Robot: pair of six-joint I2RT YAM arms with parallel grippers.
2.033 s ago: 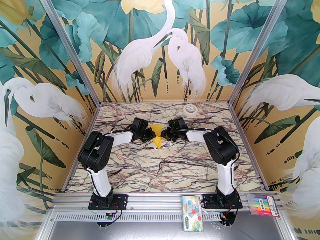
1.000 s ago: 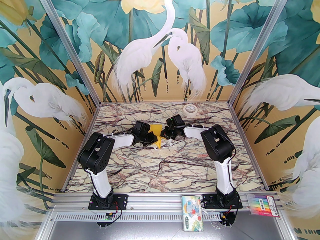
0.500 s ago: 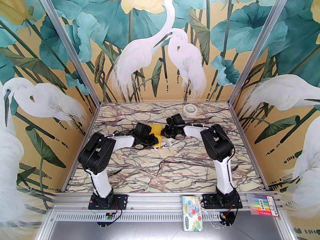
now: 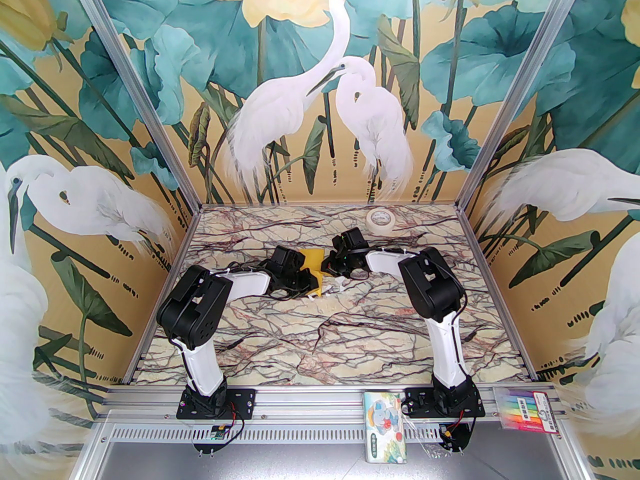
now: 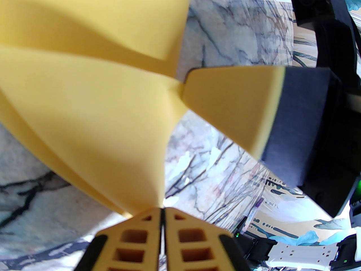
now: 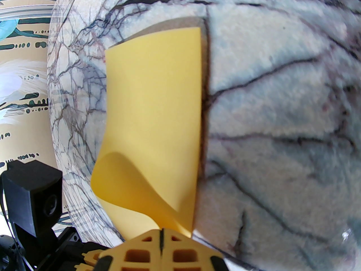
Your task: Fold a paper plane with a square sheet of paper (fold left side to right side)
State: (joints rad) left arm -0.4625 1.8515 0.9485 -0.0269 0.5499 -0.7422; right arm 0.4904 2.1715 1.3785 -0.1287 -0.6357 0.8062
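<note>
The square sheet of paper (image 4: 311, 257) is bright yellow and hangs curved just above the marble table (image 4: 320, 338), between the two grippers at mid-table. My left gripper (image 5: 162, 210) is shut on one corner of the sheet (image 5: 84, 109). My right gripper (image 6: 161, 231) is shut on another edge, and the sheet (image 6: 152, 117) stretches away from it with one flap curling over. In the left wrist view, the right gripper's fingers (image 5: 234, 109) pinch the paper from the right. In the top view the left gripper (image 4: 309, 280) and right gripper (image 4: 327, 268) sit close together. The paper plane is out of view.
A cream tape roll (image 4: 380, 220) lies at the back right of the table. Small white scraps (image 4: 340, 284) lie just near of the grippers. A tissue pack (image 4: 385, 425) and a pack of pens (image 4: 527, 410) rest on the front rail.
The left gripper has carried its side of the sheet rightward toward the right gripper, so the paper bends over. The right arm has shifted slightly left and back.
</note>
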